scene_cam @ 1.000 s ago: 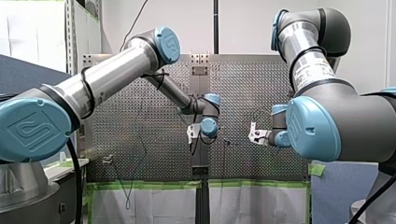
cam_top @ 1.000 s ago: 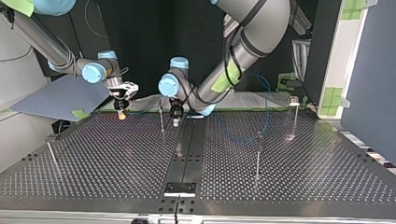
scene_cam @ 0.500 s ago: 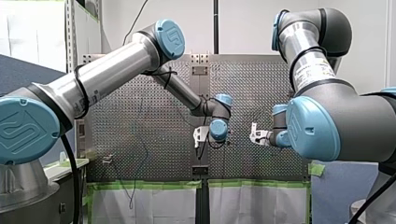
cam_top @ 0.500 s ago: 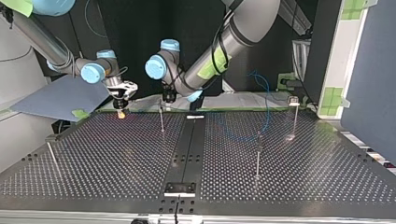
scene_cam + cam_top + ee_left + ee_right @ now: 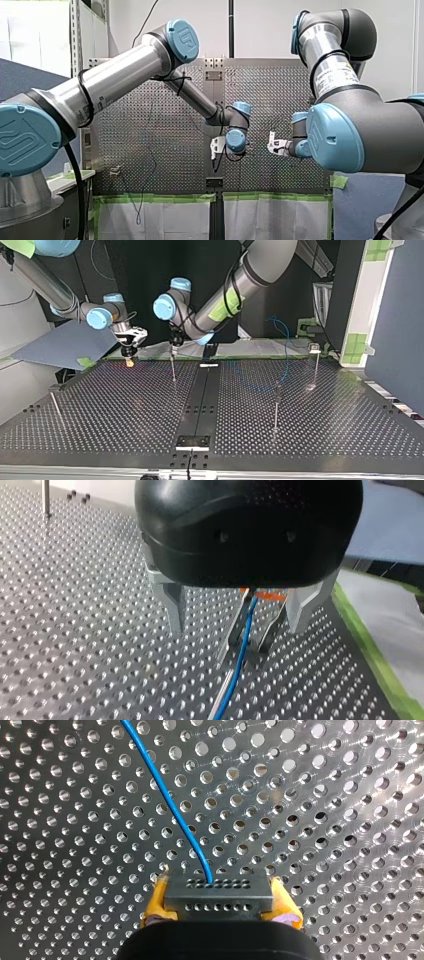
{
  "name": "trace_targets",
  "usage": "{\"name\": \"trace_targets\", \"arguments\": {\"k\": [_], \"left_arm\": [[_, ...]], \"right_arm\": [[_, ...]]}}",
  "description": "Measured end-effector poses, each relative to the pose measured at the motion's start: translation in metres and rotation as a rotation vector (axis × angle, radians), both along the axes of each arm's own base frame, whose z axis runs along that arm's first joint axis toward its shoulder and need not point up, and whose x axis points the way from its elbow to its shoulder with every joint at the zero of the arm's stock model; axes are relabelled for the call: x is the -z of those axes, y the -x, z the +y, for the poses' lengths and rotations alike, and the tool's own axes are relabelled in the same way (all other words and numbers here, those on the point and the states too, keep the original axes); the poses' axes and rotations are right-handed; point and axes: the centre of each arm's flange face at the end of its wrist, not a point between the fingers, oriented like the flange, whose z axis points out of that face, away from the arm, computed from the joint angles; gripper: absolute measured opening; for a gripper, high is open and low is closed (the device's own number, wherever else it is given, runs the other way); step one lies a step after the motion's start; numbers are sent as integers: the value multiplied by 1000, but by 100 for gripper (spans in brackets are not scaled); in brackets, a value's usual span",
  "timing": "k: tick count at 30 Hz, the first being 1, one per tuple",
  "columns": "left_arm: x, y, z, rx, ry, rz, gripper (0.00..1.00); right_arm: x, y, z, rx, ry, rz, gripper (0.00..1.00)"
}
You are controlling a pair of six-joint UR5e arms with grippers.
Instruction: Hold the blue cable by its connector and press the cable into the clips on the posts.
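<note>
At the far edge of the surface [image 5: 125, 410] in the top view, my right jaws clench the connector [image 5: 218, 896] of the blue cable [image 5: 170, 805]; my left jaws, released, straddle the cable above a post [image 5: 173, 371].

Over the perforated desk [image 5: 125, 410], the right pincer [image 5: 129, 356] hangs at the view's left, its yellow tip just above the far edge. The left pincer [image 5: 173, 342], on the arm reaching in past the middle, sits right over a thin post [image 5: 173, 371]. A blue cable [image 5: 286, 347] loops down at the far right, between a middle post [image 5: 276, 407] and a corner post [image 5: 315, 362]. A leaning post [image 5: 55, 407] stands at the near left.
</note>
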Motion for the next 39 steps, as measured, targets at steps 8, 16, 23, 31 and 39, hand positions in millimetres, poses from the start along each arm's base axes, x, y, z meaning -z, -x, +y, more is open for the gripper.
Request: {"name": "trace_targets", "arguments": {"k": [8, 16, 23, 31, 39], "left_arm": [[1, 2, -1, 1, -6, 4, 100], [7, 4, -2, -5, -3, 3, 100], [6, 6, -8, 12, 40, -8, 100], [20, 15, -5, 17, 68, 3, 100], [31, 14, -3, 21, 112, -7, 100]], "right_arm": [[0, 0, 0, 0, 0, -1, 0], [0, 0, 0, 0, 0, -2, 0], [0, -1, 0, -7, 0, -4, 0], [0, -1, 0, -10, -2, -5, 0], [0, -1, 0, -10, -2, -6, 0]]}}
